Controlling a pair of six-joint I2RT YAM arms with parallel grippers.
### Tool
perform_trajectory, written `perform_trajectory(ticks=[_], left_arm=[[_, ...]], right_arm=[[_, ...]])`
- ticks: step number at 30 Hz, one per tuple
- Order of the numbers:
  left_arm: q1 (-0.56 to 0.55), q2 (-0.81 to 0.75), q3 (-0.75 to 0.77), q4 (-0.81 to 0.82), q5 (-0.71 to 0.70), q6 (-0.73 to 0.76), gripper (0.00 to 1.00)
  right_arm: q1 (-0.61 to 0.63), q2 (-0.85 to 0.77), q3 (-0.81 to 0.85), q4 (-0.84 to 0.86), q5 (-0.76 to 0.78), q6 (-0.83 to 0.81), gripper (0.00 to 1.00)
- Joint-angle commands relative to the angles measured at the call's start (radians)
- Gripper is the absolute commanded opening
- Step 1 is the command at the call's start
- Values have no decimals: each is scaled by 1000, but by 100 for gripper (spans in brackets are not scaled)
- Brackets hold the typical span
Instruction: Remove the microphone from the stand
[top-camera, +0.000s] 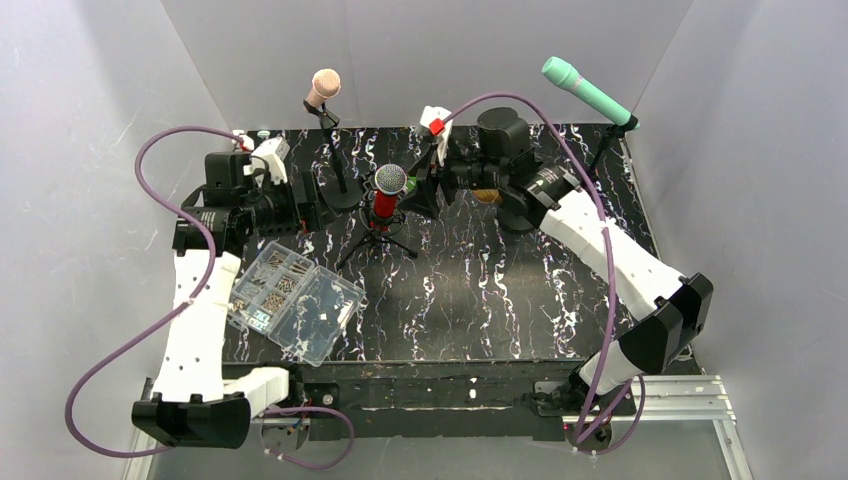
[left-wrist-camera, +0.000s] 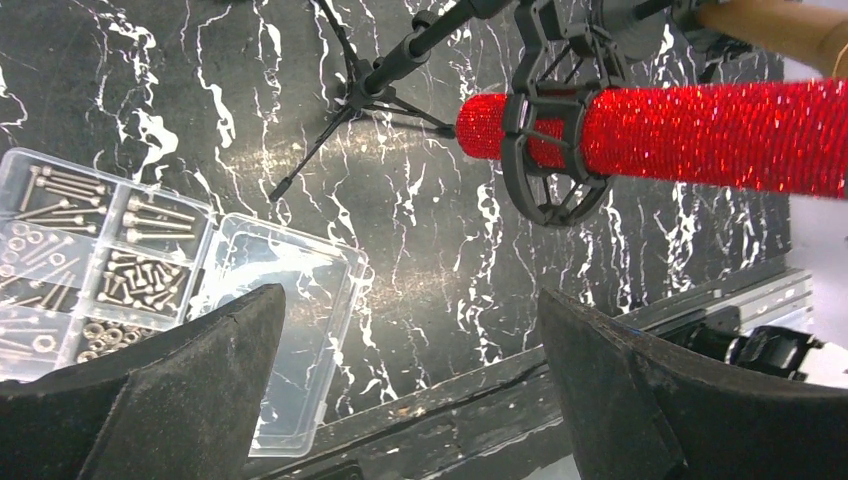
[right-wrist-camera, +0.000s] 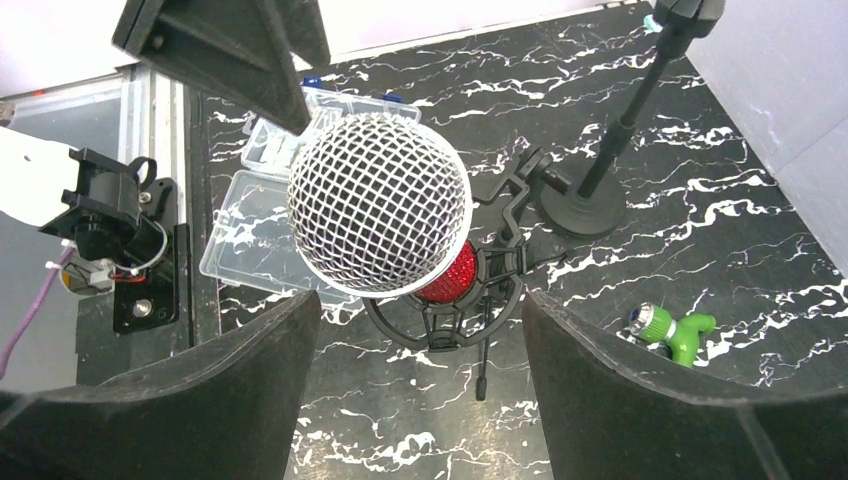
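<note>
Microphone (top-camera: 386, 198) seated in clip (left-wrist-camera: 545, 150) of its tripod stand (top-camera: 377, 240) at centre of table (top-camera: 520, 300); right gripper (right-wrist-camera: 420, 300) straddles the mesh head (right-wrist-camera: 380, 205), jaws apart and apparently not yet touching, evidently to pull it free, while left gripper (left-wrist-camera: 408, 295) hangs wide open alongside, probably for bracing.

1. Your left arm (top-camera: 197, 330) and right arm (top-camera: 600, 240) wear smooth white shells, with black housings at the joints.
2. A purple cable (top-camera: 139, 165) loops beside the left arm; a second purple cable (top-camera: 500, 96) runs along the right arm.
3. The left gripper (left-wrist-camera: 408, 293) and right gripper (right-wrist-camera: 420, 300) each carry two broad, wedge-shaped fingers (left-wrist-camera: 170, 390) in matte black, faintly grainy.
4. A small red tab (top-camera: 436, 126) marks a white piece (top-camera: 432, 113) by the right wrist.
</note>
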Motion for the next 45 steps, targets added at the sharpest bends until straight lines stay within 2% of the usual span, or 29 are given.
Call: perform_trajectory(ticks=[1, 10, 19, 31, 36, 45], left_arm=[[-2, 61, 53, -17, 14, -93, 98], [-39, 145, 108, 2, -41, -144, 98], [-82, 272, 174, 24, -65, -275, 98], [-91, 215, 84, 86, -1, -129, 98], [-91, 174, 46, 75, -31, -75, 98], [-90, 156, 41, 47, -49, -37, 98]], right_arm=[[17, -11, -52, 114, 1, 13, 81], [24, -31, -124, 153, 20, 11, 79], [39, -39, -148, 154, 45, 7, 79], [59, 27, -82, 148, 39, 18, 76], [59, 77, -37, 162, 42, 11, 73], [59, 77, -61, 206, -12, 42, 71]])
